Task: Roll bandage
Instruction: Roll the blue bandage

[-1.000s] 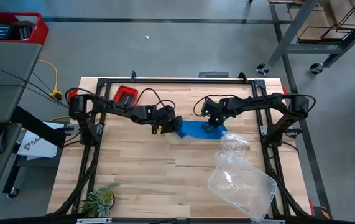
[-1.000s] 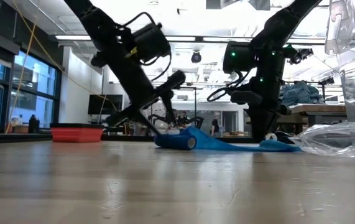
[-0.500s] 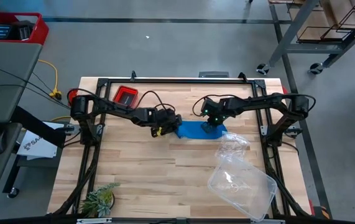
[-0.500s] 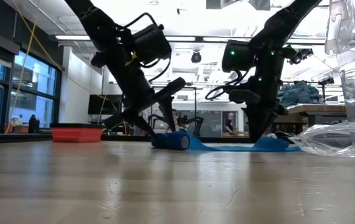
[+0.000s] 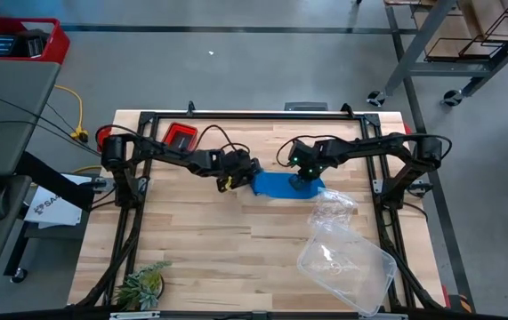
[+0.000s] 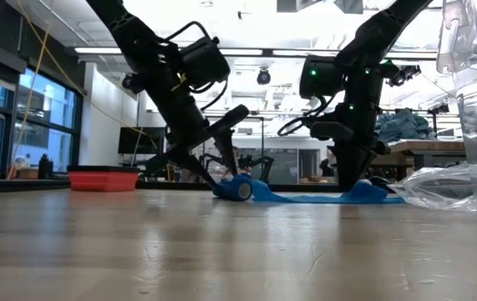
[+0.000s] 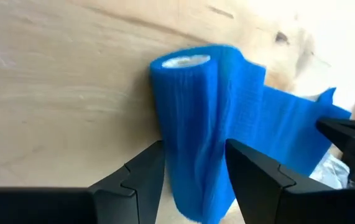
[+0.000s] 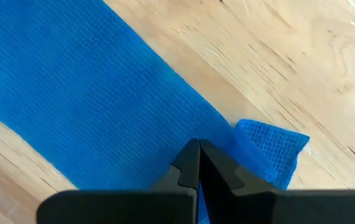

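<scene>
While the bright blue strip of soft stretchy bandage [image 5: 282, 185] lies flat along the middle of the pale wooden table [image 5: 236, 258], one end of it is already wound into a stubby roll that sits between the left gripper's [image 7: 193, 163] two dark fingers, which stand on either side of it and grasp it round its width. Away from those jaws the unrolled tail runs across the boards to the right gripper [image 8: 199, 163], whose fingers are clenched together with their tips pressed down on the fabric close to its folded far corner, apparently pinning it. Rolling looks partly done, with a fair length of flat band left between the two sets of jaws. The risk from here is that the roll goes crooked or loose: if the left jaws turn or push off-line, the layers could telescope, and if the right tips slip, the tail would lose tension and bunch up. Just beyond the pinned end lies a crumpled clear plastic bag [image 5: 342, 249], which the tail could snag. A small red tray [image 5: 181, 136] sits just behind the left arm.
</scene>
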